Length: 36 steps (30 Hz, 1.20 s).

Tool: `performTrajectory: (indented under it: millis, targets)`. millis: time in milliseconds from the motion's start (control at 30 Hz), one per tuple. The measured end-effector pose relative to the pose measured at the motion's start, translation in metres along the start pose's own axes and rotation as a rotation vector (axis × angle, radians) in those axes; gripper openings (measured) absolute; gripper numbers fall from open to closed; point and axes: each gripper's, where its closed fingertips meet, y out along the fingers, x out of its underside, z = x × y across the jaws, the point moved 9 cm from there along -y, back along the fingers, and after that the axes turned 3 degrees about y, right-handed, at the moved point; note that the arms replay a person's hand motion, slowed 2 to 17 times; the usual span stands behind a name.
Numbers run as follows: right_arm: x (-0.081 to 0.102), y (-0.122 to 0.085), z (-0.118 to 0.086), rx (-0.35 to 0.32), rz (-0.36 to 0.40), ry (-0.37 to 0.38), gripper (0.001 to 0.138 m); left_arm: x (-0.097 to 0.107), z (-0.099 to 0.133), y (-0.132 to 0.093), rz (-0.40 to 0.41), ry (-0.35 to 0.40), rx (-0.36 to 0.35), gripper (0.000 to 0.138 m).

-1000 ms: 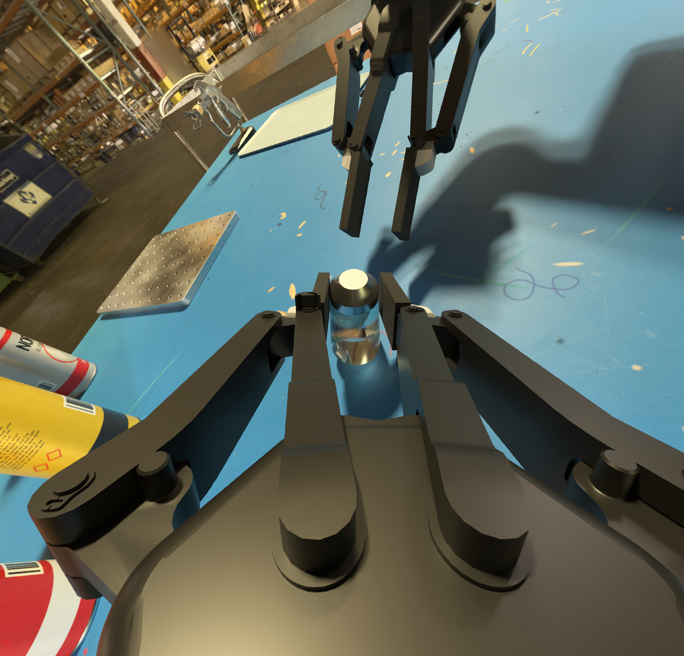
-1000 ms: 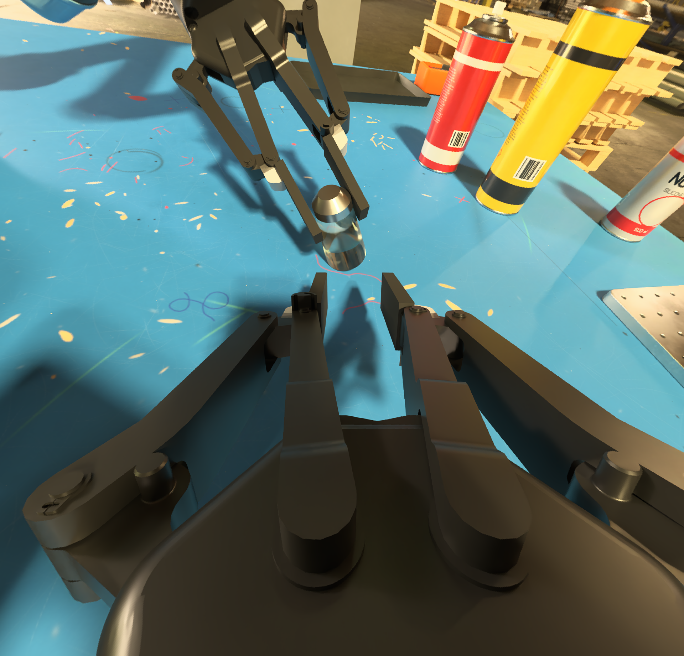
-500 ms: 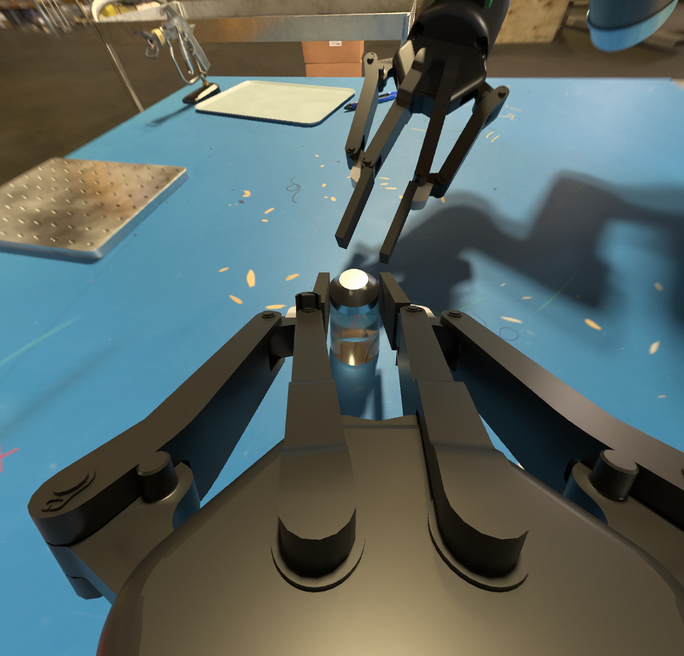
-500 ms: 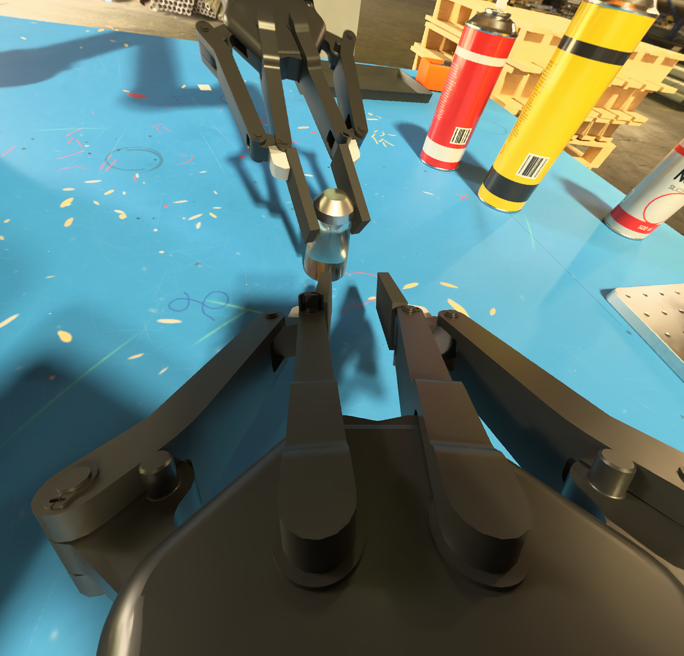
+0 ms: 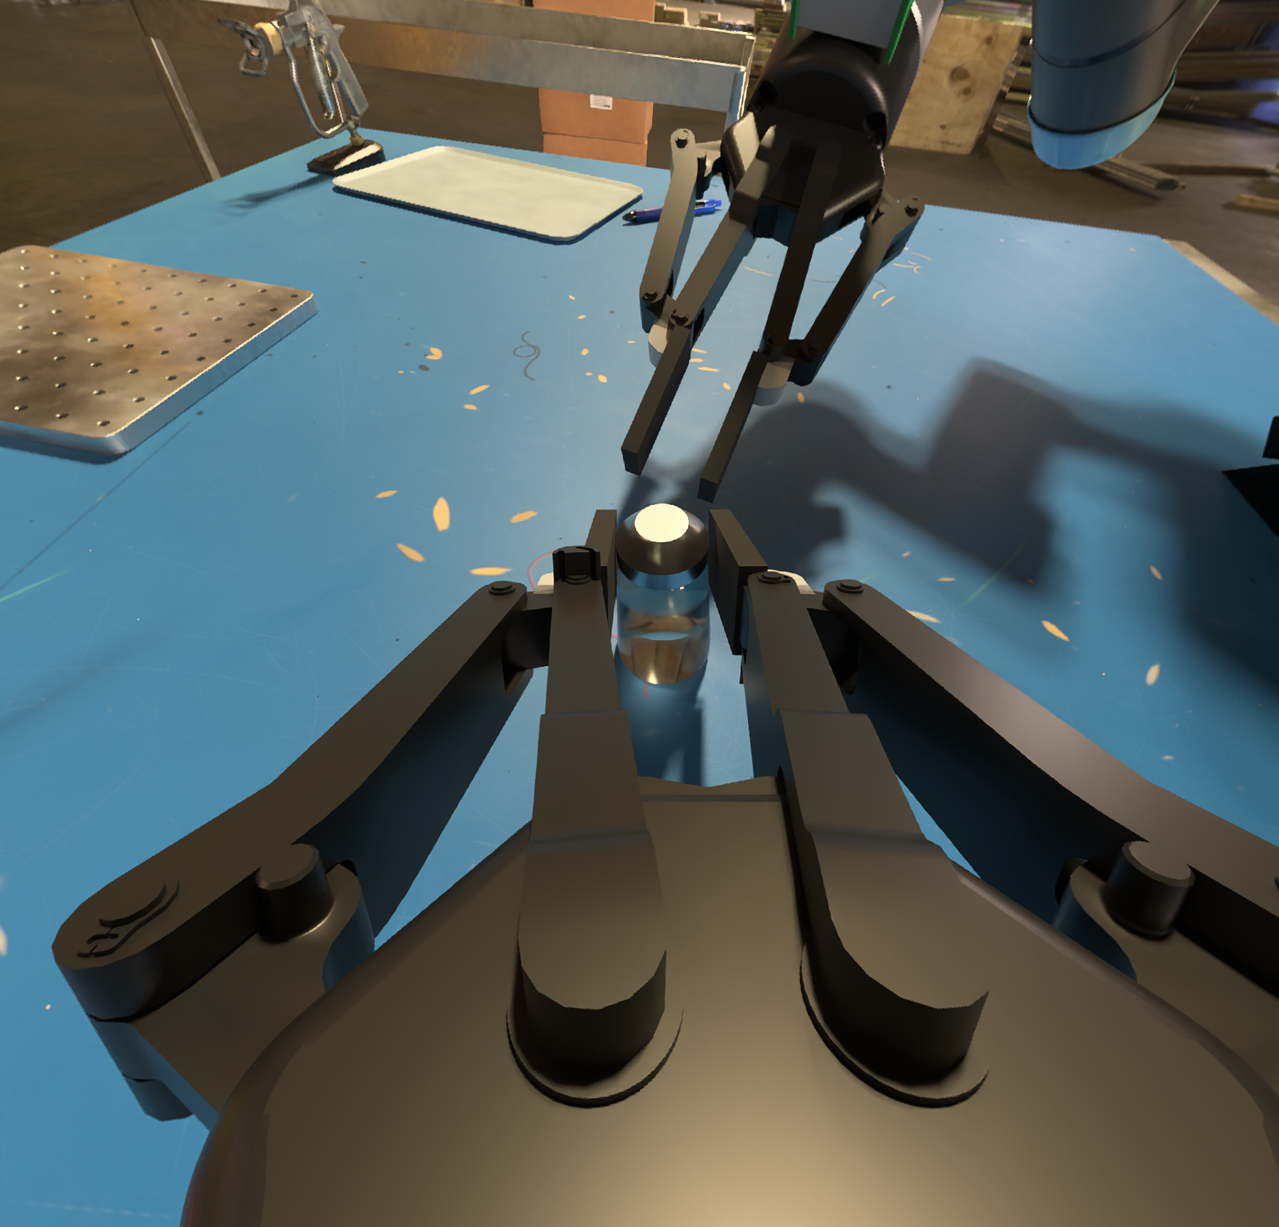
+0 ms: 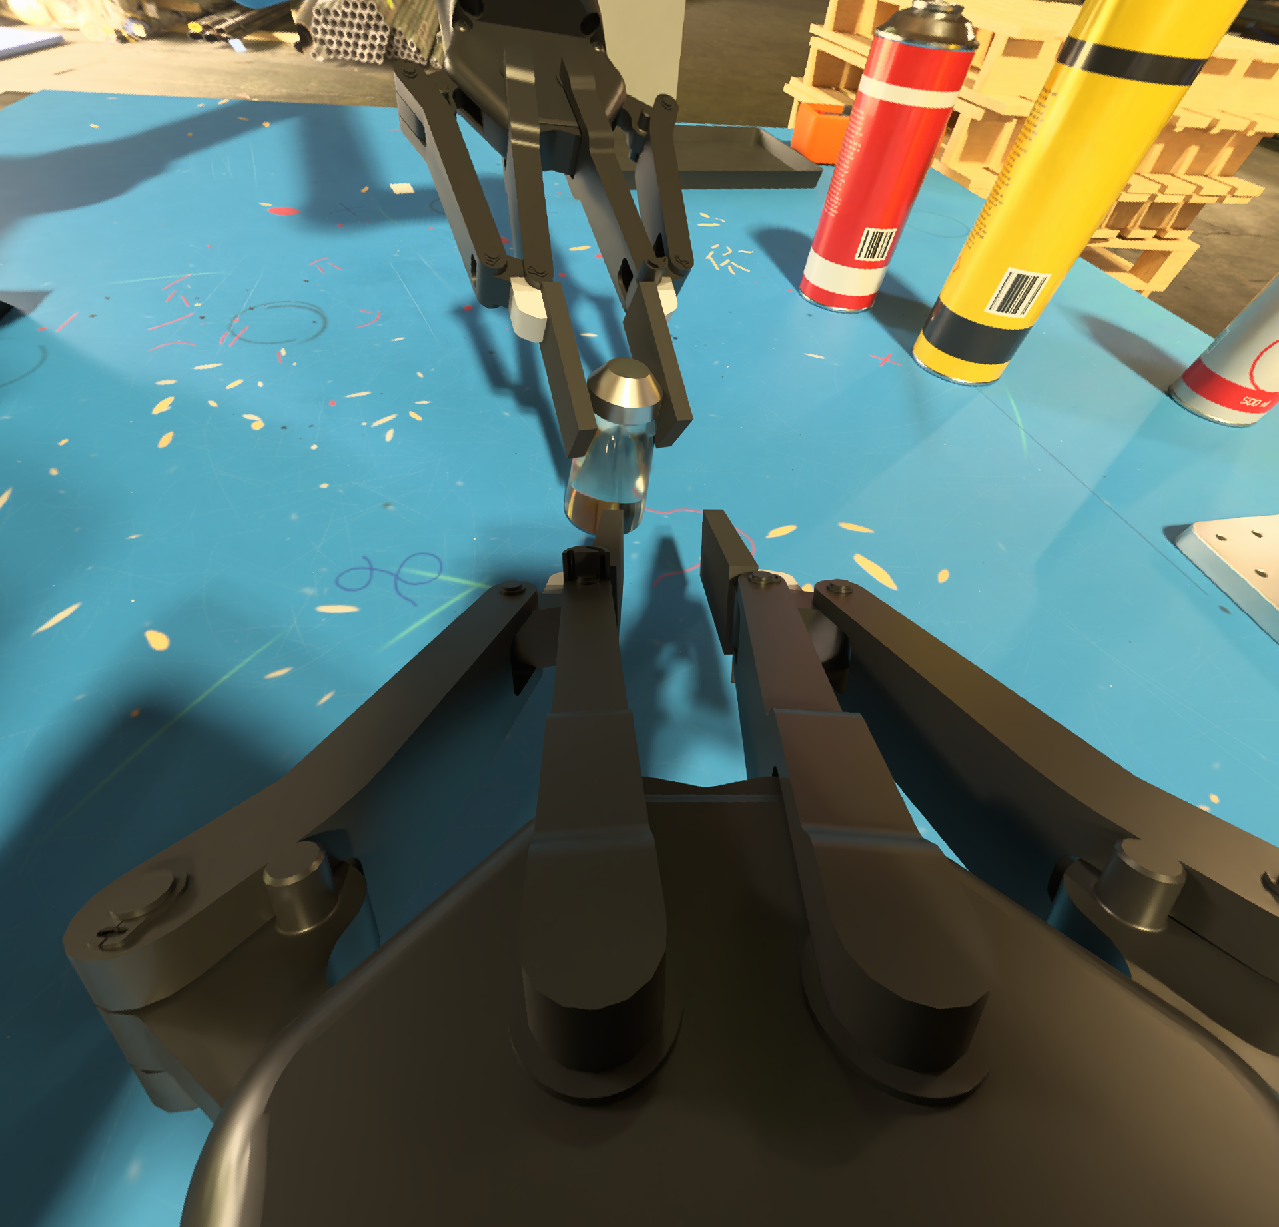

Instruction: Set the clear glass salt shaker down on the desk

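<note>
The clear glass salt shaker point(image 5: 661, 612) with a metal cap is gripped near its top between my left gripper's point(image 5: 661, 529) fingers. In the right wrist view the shaker point(image 6: 612, 467) hangs slightly tilted, base close to the blue desk point(image 6: 277, 502); I cannot tell if it touches. The left gripper point(image 6: 626, 436) comes down on it from behind. My right gripper point(image 6: 661, 526) is open and empty, just in front of the shaker's base, its left fingertip overlapping it in view. It also shows in the left wrist view point(image 5: 671, 474), just beyond the shaker.
A red spray can point(image 6: 879, 156), a yellow can point(image 6: 1066, 176) and a white-and-red can point(image 6: 1239, 377) stand at the right. A perforated metal plate point(image 5: 118, 342), a white tray point(image 5: 484, 190), a pen point(image 5: 671, 211) and a dark tray point(image 6: 747, 156) lie on the desk.
My left gripper has swung round with the shaker, which is still only slightly tilted. The right gripper has stayed open and hardly moved.
</note>
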Motion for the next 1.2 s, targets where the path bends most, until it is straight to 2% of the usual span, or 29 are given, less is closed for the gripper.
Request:
performTrajectory:
  millis: [267, 700, 867, 1200]
  targets:
    - [0.001, 0.000, -0.001, -0.001, -0.001, -0.010, 0.029, 0.003, 0.004, 0.002, -0.023, 0.044, -0.014, 0.045]
    - [0.002, -0.001, -0.001, 0.000, 0.016, -0.022, 0.030, 0.001, 0.005, -0.002, 0.041, 0.058, -0.002, 0.054]
    - [0.001, -0.001, -0.002, -0.003, 0.033, -0.028, 0.037, -0.001, 0.007, -0.006, 0.098, 0.070, 0.021, 0.061]
    - [-0.003, -0.007, -0.006, -0.044, 0.110, -0.041, 0.049, -0.010, 0.010, -0.022, 0.276, 0.076, 0.065, 0.066]
